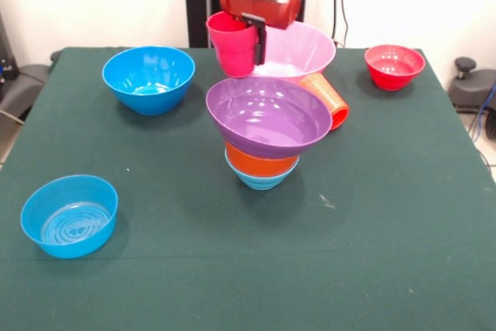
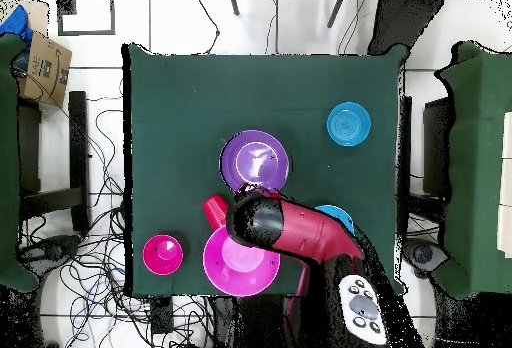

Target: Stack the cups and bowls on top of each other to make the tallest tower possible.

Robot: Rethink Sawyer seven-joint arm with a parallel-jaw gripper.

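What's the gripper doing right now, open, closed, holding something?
Gripper: shut on the pinkish-red plastic cup, one finger inside its rim, lifted clear of the table above the purple bowl.

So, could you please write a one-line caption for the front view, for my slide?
Gripper holds a pinkish-red cup above a tilted purple bowl stacked on orange and light-blue bowls.

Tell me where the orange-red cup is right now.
In the front view, the orange-red cup lies on its side on the table, just right of the purple bowl topping the tower and in front of the large pink bowl.
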